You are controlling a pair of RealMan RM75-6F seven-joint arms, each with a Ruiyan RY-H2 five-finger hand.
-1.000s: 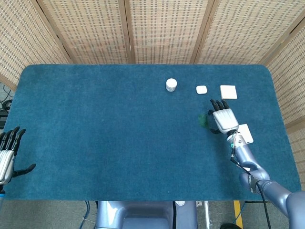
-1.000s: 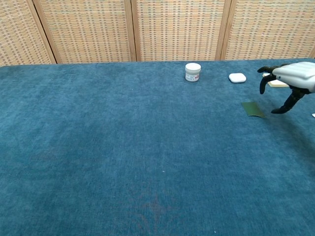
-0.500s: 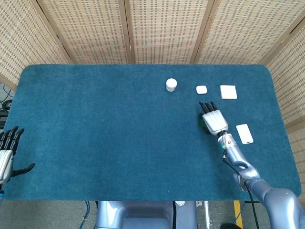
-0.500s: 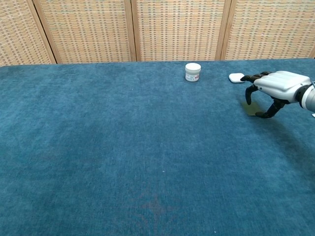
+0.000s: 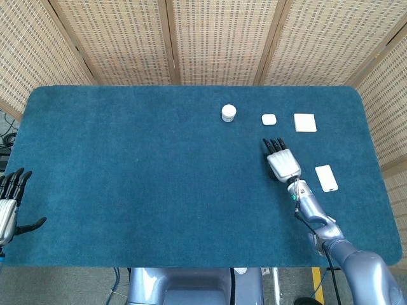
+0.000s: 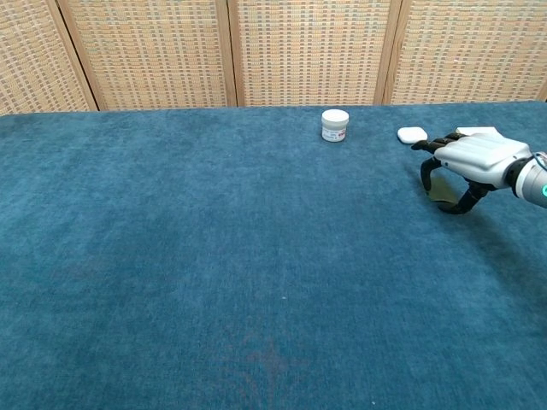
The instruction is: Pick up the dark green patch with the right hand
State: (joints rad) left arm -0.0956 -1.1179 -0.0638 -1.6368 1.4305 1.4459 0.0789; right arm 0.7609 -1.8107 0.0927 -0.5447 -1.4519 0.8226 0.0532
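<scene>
The robot's right hand [image 6: 466, 166] has slid leftward across the blue carpeted surface [image 5: 127, 165] over the last second and now sits directly above the small dark green flat patch [image 6: 442, 190]. A second ago the patch lay in plain sight just to the hand's left — now, from the head view, the white back of the right hand [image 5: 282, 162] covers it completely. From the chest view a sliver of the patch shows on the surface, framed between the dark curled fingers [image 6: 426, 171] and the thumb below. The fingers arch down around it like a cage, but I cannot tell whether the tips touch the fabric, and the patch appears to lie flat, not lifted. My reading is that the reach is done and the closing pinch is what remains; a thin patch on pile carpet will likely be awkward to get under.

The left hand [image 5: 7, 206] hangs at the near left edge of the surface, fingers spread, holding nothing, well apart from everything else.

The only container is a small white round jar with a lid [image 5: 229, 113], standing upright near the far edge — the lid is on, so its contents cannot be seen. Beside it lie a small white rounded case [image 5: 269, 119], a white square pad [image 5: 304, 122], and nearer the arm, a white rectangular card [image 5: 326, 178].
</scene>
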